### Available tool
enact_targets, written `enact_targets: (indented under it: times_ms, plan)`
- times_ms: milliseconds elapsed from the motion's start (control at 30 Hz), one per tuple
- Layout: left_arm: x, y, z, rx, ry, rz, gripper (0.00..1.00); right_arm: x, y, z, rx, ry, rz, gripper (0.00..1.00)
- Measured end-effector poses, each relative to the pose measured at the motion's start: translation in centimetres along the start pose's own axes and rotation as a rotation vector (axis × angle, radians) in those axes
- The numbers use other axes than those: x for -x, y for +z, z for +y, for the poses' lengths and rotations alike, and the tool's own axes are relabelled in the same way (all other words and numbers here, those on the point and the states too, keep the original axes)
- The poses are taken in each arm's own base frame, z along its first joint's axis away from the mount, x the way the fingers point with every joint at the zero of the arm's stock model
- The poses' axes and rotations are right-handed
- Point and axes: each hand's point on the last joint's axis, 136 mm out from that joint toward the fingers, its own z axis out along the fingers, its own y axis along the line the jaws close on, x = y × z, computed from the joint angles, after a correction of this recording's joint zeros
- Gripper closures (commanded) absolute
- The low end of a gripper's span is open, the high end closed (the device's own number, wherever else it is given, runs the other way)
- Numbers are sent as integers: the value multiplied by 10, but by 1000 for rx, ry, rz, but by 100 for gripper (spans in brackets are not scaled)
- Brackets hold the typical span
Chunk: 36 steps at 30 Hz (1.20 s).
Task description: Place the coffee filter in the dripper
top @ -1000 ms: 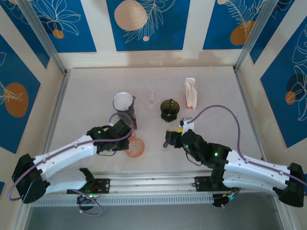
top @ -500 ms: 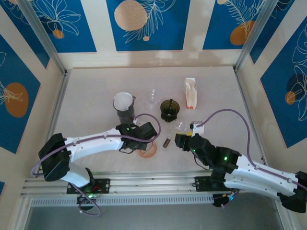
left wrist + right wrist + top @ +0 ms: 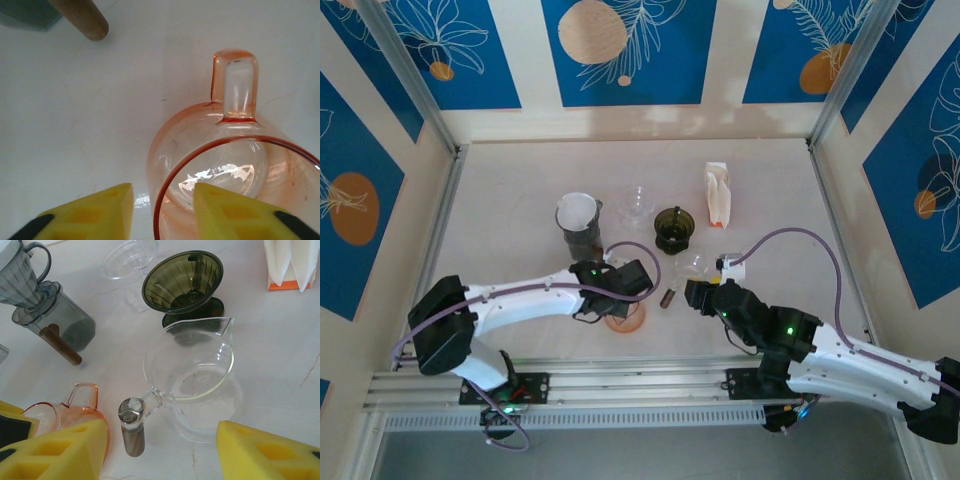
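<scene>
Nearest us, the left gripper (image 3: 162, 194) stands spread astride the rim of the pink cup (image 3: 210, 165), pinching nothing. The right gripper (image 3: 162, 427) is spread too, with the glass jug (image 3: 195, 380) just ahead between its fingers. Beyond sits the dark dripper (image 3: 182, 282), upright. Farthest right, the filters (image 3: 290, 257) stand in their orange holder (image 3: 285, 286), well apart from both grippers.

Enclosure and work surface: fixed surroundings

Pale, faintly veined counter (image 3: 520, 200), bounded by cream walls carrying blue panels (image 3: 620, 50) with white leaf outlines and orange discs. Slanted aluminium posts (image 3: 412, 85) stand at both rear corners, and a slotted metal rail (image 3: 640, 385) runs along the near edge — lighting even and soft.
</scene>
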Motion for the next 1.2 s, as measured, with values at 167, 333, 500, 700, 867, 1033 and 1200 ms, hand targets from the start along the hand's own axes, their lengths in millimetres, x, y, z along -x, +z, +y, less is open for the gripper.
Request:
enact_targets:
  times_ms: [167,333,500,700,867,1033,1200]
  plan:
    - [12,-22,3,-48,-33,-67,47,-3,2,2,5,-4,13,39]
    - [34,-67,12,-143,-107,-206,32,-10,15,5,-9,-20,57,38]
    - [35,-95,38,-196,-171,-327,16,-5,35,8,-36,-6,130,38]
    - [24,-103,64,-216,-215,-408,0,46,70,3,-82,111,149,39]
    - [17,-101,72,-220,-226,-426,0,81,103,-5,-134,136,166,39]
    - [10,-91,76,-206,-228,-418,0,99,140,-23,-197,152,212,40]
    - [6,-90,80,-221,-247,-428,0,96,172,-50,-268,163,283,42]
